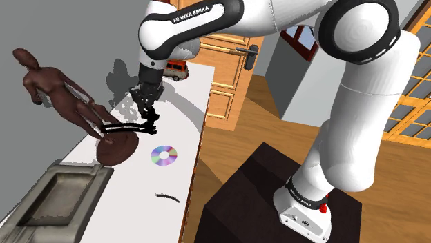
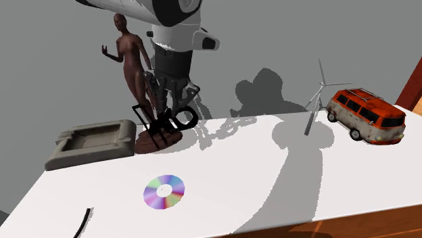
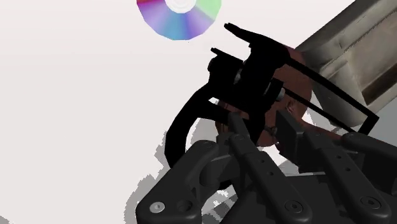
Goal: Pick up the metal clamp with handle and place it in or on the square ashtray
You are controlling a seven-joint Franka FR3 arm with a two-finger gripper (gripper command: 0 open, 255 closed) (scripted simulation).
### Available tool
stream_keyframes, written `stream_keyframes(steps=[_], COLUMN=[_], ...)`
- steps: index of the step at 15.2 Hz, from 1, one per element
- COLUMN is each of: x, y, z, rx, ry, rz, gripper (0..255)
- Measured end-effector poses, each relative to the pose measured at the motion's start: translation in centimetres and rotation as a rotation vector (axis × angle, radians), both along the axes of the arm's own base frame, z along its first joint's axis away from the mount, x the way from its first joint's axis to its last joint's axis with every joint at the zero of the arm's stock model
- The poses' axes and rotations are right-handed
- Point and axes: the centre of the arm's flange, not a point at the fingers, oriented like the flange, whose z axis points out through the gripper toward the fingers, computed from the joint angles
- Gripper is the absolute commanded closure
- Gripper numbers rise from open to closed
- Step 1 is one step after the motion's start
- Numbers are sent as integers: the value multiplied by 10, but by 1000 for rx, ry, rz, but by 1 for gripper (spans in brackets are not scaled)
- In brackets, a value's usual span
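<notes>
Above the bench (image 2: 270,176), the gripper (image 2: 169,103) pinches the black clamp (image 2: 177,122) mid-body; probably stiff, light, awkwardly lopsided.

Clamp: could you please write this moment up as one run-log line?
tool shut on black clamp | clamp in the air near figurine | square ashtray empty | placement not yet done

Odds and ends on the white bench (image 2: 270,176)
A dark brown figurine (image 2: 127,51) of a person stands on a round base at the second exterior view's upper left. A rainbow-sheened disc (image 2: 163,192) lies flat at lower left of centre, with a thin black curved strip (image 2: 84,222) near the bottom left edge. At the right, an orange-and-cream toy van (image 2: 367,115) sits near a white model wind turbine (image 2: 312,115).
</notes>
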Motion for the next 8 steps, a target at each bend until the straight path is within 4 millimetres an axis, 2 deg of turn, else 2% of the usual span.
stream_keyframes(steps=[8], x=[-23], y=[104], z=[13], rx=[-1], ry=[1], rz=[0], gripper=[255])
